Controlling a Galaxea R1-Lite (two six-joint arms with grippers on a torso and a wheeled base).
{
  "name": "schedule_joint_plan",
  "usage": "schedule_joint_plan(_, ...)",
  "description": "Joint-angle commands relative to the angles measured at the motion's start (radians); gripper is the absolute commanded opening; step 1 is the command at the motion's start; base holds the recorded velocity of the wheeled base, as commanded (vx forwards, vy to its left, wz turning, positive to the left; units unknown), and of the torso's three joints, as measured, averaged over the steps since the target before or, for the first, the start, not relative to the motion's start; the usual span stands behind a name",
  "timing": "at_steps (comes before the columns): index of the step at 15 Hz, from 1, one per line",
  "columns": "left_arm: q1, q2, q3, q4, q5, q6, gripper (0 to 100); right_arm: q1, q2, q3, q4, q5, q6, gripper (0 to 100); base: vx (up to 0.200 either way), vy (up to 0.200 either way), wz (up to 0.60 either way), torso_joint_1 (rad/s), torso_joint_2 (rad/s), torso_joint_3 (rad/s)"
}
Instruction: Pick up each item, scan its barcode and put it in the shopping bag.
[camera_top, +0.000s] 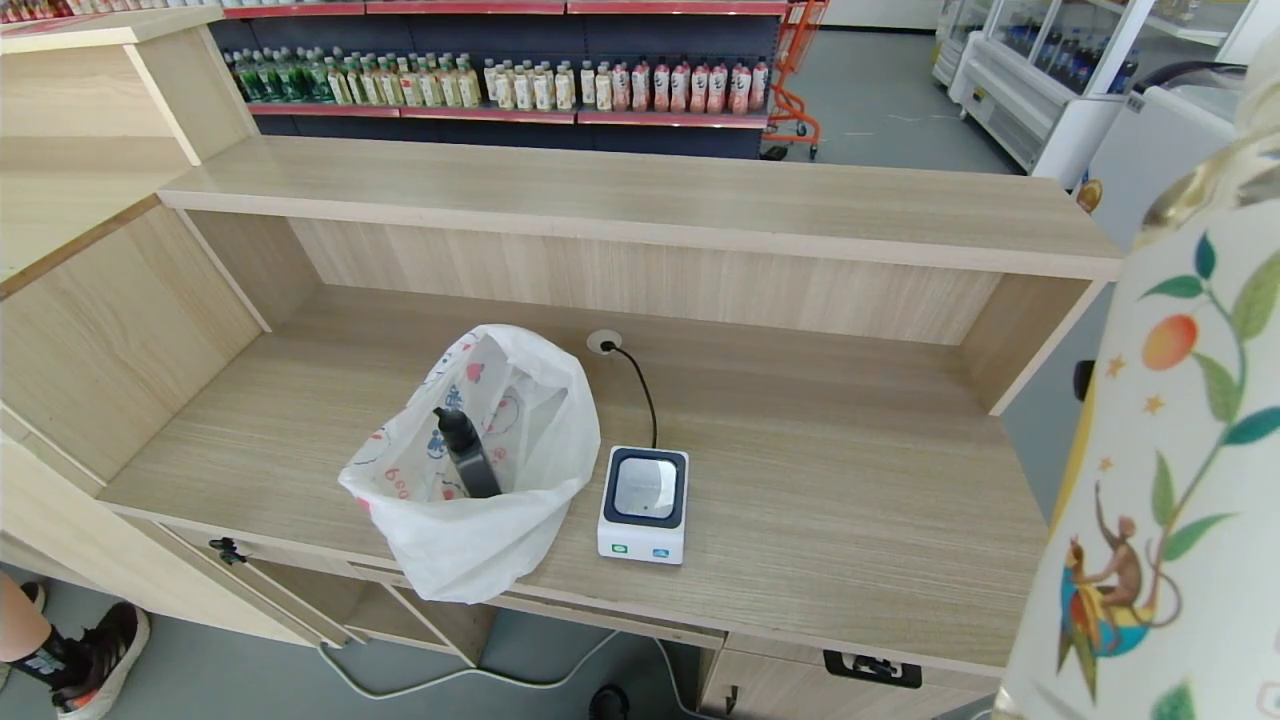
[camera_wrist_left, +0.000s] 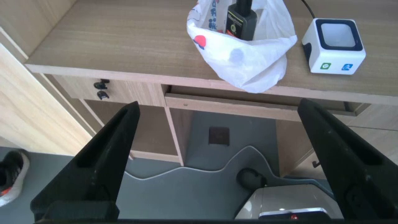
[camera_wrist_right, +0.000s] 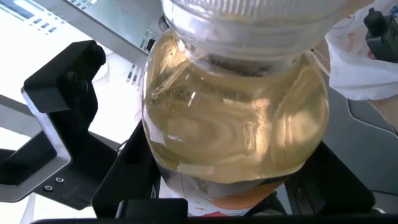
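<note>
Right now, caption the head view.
Dark bottle in the shopping bag beside the scanner; labelled drink bottle held at right.

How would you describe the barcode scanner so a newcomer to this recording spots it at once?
On the wooden counter, look just right of the white shopping bag. The scanner is the small white box, with a dark-framed square window on top and a black cable running back to a hole in the counter. Unlike the soft bag beside it, it is hard and boxy.

Room right of scanner (camera_top: 643, 503); shopping bag (camera_top: 460, 550) crowds left.
</note>
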Motion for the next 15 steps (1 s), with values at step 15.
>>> schedule_joint_plan(15,0.0,0.002,0.0,0.0,0.0,0.0,100,-0.449,0.268,0.283,-0.379,-0.225,-1.145,0,0.0,0.0,0.0,0.0,0.0,0.0)
